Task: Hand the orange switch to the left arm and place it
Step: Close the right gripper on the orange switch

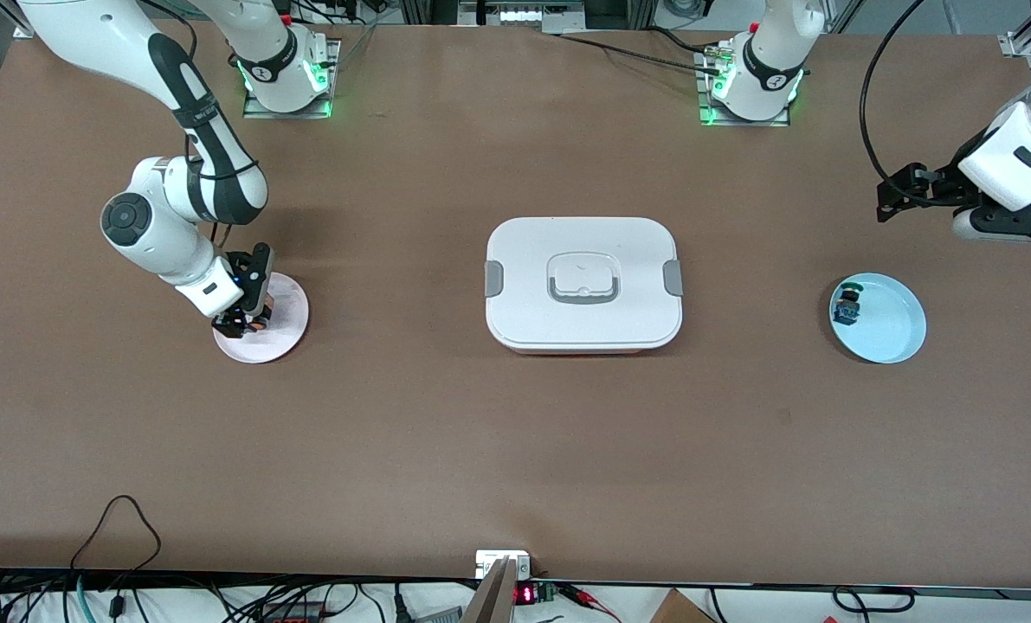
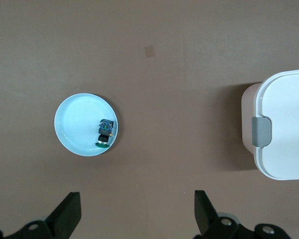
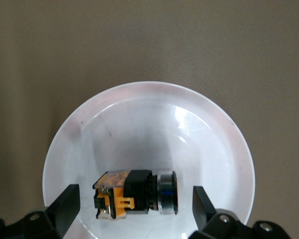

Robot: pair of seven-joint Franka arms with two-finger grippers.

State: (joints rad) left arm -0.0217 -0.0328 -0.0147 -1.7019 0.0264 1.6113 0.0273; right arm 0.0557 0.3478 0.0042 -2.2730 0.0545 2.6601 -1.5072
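The orange switch (image 3: 134, 194) lies on its side on a pale pink plate (image 3: 149, 124) toward the right arm's end of the table. My right gripper (image 3: 134, 206) is down at the plate, open, one finger on either side of the switch and apart from it. In the front view the switch (image 1: 255, 324) shows only partly beneath the right gripper (image 1: 244, 324). The white box (image 1: 532, 260) with grey clips sits shut at the table's middle. My left gripper (image 1: 892, 199) hangs open and empty in the air at the left arm's end; its wrist view shows bare table between the fingers (image 2: 70, 211).
A light blue plate (image 1: 892, 324) toward the left arm's end holds a small green-capped, blue-bodied switch (image 1: 847, 303); both also show in the left wrist view, plate (image 2: 77, 124) and switch (image 2: 105, 132), with the box's corner (image 2: 284, 124). Cables run along the table's near edge.
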